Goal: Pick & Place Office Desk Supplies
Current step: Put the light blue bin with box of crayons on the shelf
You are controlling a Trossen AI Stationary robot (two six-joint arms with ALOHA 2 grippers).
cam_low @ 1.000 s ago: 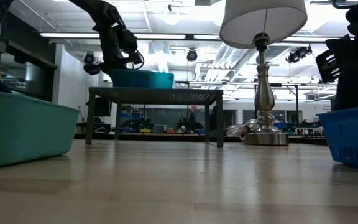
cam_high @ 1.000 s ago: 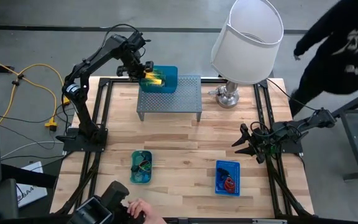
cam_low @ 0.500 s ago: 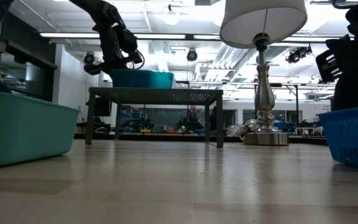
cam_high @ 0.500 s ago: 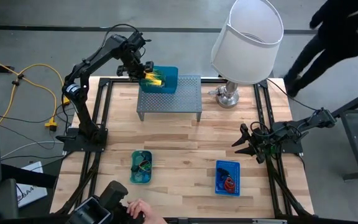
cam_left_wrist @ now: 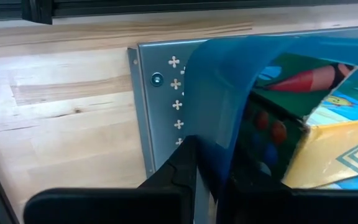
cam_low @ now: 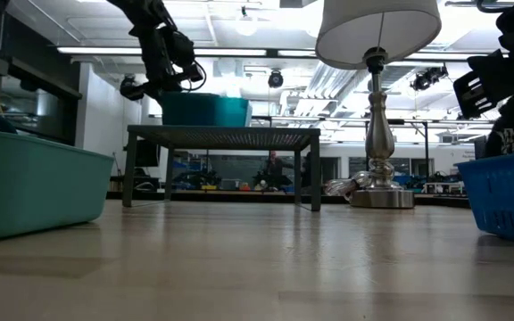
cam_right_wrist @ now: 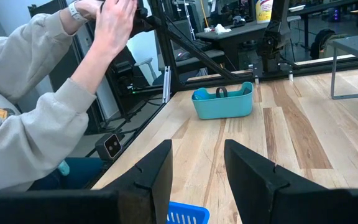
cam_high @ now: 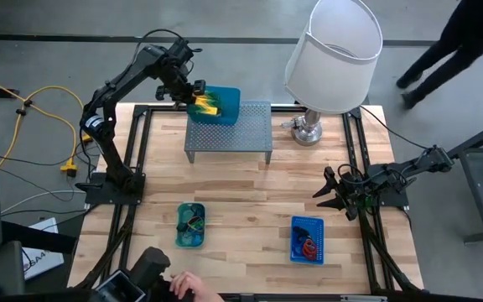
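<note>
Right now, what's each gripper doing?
Left gripper: shut on the wall of the teal tray on the grey riser shelf.
Right gripper: open, holding nothing.

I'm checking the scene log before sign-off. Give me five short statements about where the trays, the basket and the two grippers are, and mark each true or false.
1. The left gripper is shut on the wall of the teal tray on the shelf. True.
2. That tray holds a crayon box. True.
3. The right gripper is shut on the blue basket. False: it is open and holds nothing, waiting by the table's right edge.
4. The other teal tray stands on the grey shelf. False: it stands on the table top near the front.
5. The lamp lies on its side. False: it stands upright.
</note>
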